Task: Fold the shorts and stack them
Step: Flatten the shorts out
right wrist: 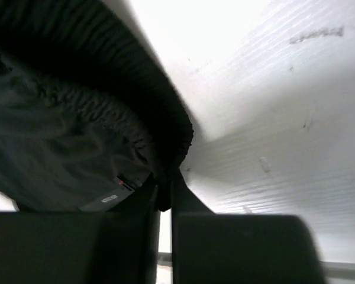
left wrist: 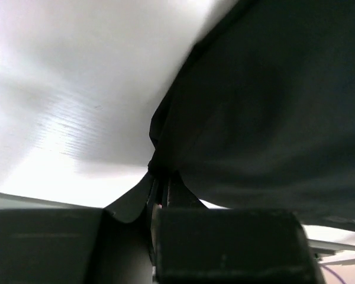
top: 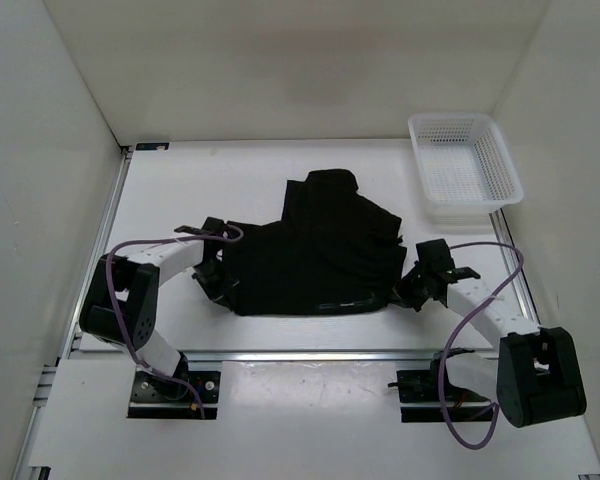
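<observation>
White walls (top: 280, 60) on three sides and a pale counter (top: 200, 190) below, viewed from above and behind two arms. Spread in a rumpled heap across the middle of the counter: the shorts (top: 315, 250), plain black, narrower toward the far wall and widest along the near edge. Held at both near corners. At the near-left corner, left fingers (top: 218, 283) pressed together on a tuck of black cloth (from the left wrist camera, fabric drawn to a tight point right at the fingertips, rising away to the upper right and casting a soft shadow on the counter). At the near-right corner, right fingers (top: 408, 288) likewise clamped on the garment, gripping the ribbed waistband (right wrist: 136, 100) at its downward curl toward the tips. Just beside that grip, on the inner face of the cloth, a small pale label (right wrist: 109, 199) with a speck of red, print too small to read. Well apart from the shorts, in the far-right corner of the counter, a white mesh basket (top: 465, 165), apparently nested in another. Looping from each arm, a purple cable (top: 485, 255).
</observation>
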You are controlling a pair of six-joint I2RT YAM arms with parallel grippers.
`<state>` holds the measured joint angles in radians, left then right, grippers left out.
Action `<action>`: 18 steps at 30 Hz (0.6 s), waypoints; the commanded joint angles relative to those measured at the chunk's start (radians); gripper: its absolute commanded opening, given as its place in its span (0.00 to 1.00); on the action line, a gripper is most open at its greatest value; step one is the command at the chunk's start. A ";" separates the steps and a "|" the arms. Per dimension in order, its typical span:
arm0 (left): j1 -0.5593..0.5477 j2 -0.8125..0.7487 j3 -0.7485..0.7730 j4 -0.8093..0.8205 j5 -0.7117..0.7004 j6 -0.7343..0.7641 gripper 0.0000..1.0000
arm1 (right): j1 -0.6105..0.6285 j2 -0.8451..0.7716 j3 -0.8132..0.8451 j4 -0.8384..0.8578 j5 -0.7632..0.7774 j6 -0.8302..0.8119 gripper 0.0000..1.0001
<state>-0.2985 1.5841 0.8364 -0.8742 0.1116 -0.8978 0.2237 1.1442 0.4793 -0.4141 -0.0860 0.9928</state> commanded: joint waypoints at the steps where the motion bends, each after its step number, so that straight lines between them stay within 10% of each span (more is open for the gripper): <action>1: -0.002 -0.036 0.108 0.028 -0.062 0.011 0.10 | -0.003 -0.015 0.134 0.017 0.068 -0.057 0.00; 13: 0.056 -0.156 1.076 -0.373 -0.179 0.218 0.10 | -0.003 -0.075 0.905 -0.307 0.084 -0.448 0.00; 18: 0.091 -0.335 1.124 -0.284 -0.179 0.286 0.10 | -0.003 -0.139 1.123 -0.391 -0.027 -0.591 0.00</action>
<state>-0.2325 1.3544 1.9301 -1.1229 -0.0254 -0.6800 0.2249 1.0637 1.5089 -0.7132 -0.0616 0.5617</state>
